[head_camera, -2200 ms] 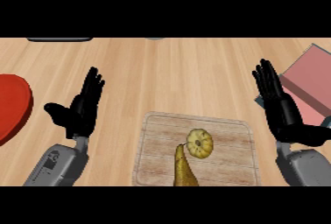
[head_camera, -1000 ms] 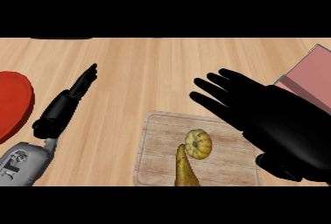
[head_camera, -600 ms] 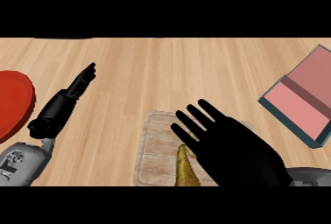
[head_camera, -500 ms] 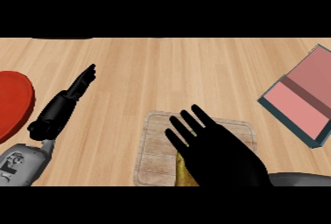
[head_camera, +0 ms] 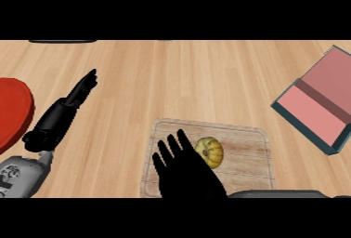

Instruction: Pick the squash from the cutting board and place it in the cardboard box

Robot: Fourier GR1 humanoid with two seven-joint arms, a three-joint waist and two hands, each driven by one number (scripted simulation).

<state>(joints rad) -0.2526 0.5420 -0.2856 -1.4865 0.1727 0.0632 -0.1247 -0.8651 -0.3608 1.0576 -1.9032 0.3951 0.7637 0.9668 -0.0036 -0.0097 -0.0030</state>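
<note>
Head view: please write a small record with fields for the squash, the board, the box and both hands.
squash: yellow, lying on the cutting board, not held
cutting board: wooden, near the lower edge
box: open, pink inside, at the right edge, away from the board
right hand: open, fingers spread, over the board's left part, left of the squash
left hand: open, resting at the left, fingers up
plate: red, at the left edge

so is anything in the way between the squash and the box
Nothing visible: only light wooden counter lies between the yellow squash on the wooden cutting board and the pink box with teal walls.
</note>
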